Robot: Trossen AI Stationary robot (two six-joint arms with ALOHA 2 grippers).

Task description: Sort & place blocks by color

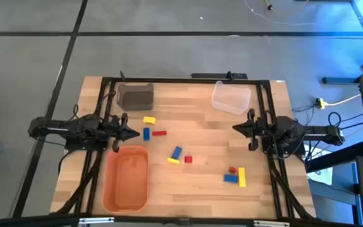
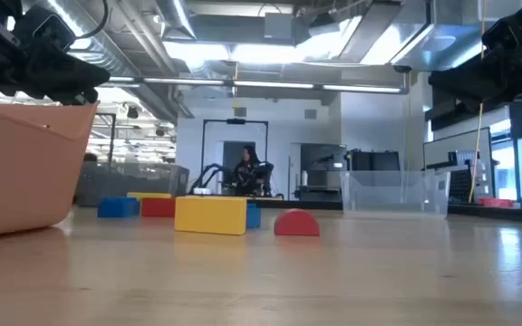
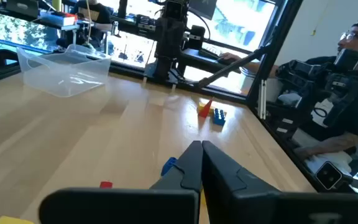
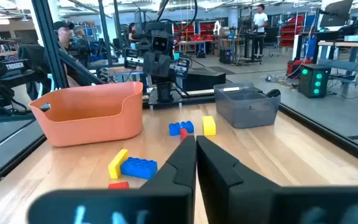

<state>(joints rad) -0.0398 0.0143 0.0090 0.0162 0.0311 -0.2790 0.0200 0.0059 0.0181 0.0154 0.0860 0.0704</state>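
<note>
The blocks lie loose on the wooden table, scattered across the middle and lower right of your high view, none in a bin. At centre left you have a yellow block, a blue block and a thin red block; in the middle a blue-and-yellow pair beside a small red block; at lower right a cluster of red, blue and yellow.

Your left gripper reaches in level from the left edge, above the orange bin and below the grey bin, fingers pressed together and holding nothing. Your right gripper mirrors it from the right edge, just below the clear bin, fingers likewise together and empty.
</note>
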